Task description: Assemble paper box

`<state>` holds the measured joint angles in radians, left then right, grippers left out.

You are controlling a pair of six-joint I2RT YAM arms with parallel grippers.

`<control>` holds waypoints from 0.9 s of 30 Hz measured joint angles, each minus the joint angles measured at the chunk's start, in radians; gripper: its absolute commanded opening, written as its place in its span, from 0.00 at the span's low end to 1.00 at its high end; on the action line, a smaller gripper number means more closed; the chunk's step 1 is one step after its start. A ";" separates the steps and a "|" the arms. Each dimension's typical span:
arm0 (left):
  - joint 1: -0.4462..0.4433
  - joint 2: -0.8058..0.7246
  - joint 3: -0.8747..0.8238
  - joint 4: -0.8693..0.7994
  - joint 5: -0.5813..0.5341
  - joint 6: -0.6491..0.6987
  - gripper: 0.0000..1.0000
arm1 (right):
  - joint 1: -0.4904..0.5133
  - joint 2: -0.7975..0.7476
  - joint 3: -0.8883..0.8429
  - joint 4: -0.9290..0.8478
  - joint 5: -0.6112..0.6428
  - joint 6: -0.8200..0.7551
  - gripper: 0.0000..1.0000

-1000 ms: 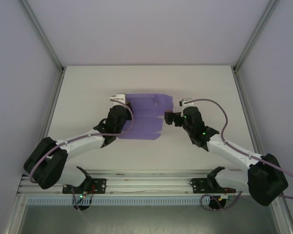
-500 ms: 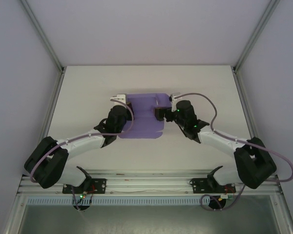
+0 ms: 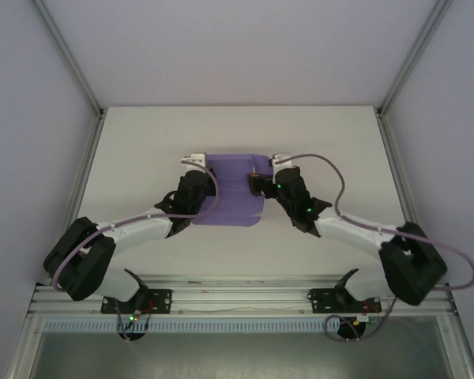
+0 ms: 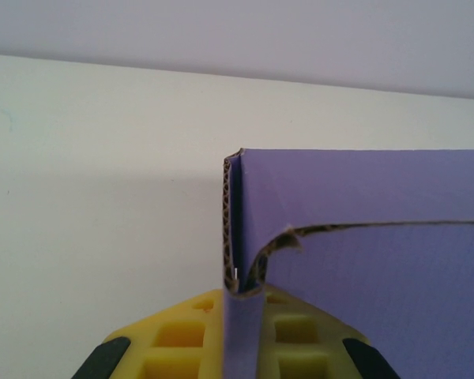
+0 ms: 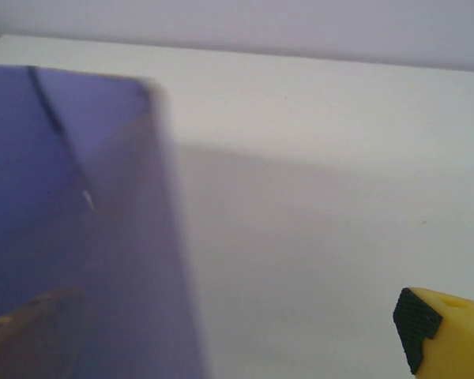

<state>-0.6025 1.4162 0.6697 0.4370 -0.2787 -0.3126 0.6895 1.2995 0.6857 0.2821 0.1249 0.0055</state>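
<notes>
Purple corrugated paper box (image 3: 235,193) lying centre-frame on white surface (image 3: 142,150), left end effector (image 4: 242,309) pinching its folded edge, right end effector (image 5: 221,324) spreading open.

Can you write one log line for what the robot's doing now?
left hand: shut on edge of purple cardboard box | right hand: open, at box's right side | box: partly folded, on white table

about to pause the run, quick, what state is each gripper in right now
Left gripper: shut on the paper box, pinching its edge.
Right gripper: open, fingers spread wide at the box's right side.
</notes>
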 measured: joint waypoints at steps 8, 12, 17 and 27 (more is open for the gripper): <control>0.000 0.000 0.004 -0.003 -0.017 0.001 0.00 | -0.145 -0.394 -0.105 -0.141 -0.108 0.009 1.00; 0.000 0.000 0.004 -0.003 -0.014 0.009 0.00 | -0.299 -0.442 -0.092 -0.225 -0.140 0.050 1.00; 0.000 0.000 0.004 -0.003 -0.013 0.027 0.00 | -0.364 -0.296 -0.048 -0.294 -0.214 0.040 0.96; 0.000 0.020 0.004 -0.002 0.009 0.035 0.00 | -0.363 -0.091 0.044 -0.321 -0.561 -0.088 0.82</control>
<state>-0.6025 1.4361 0.6735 0.4347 -0.2695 -0.2779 0.3264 1.2083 0.7296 -0.0391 -0.4358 -0.0822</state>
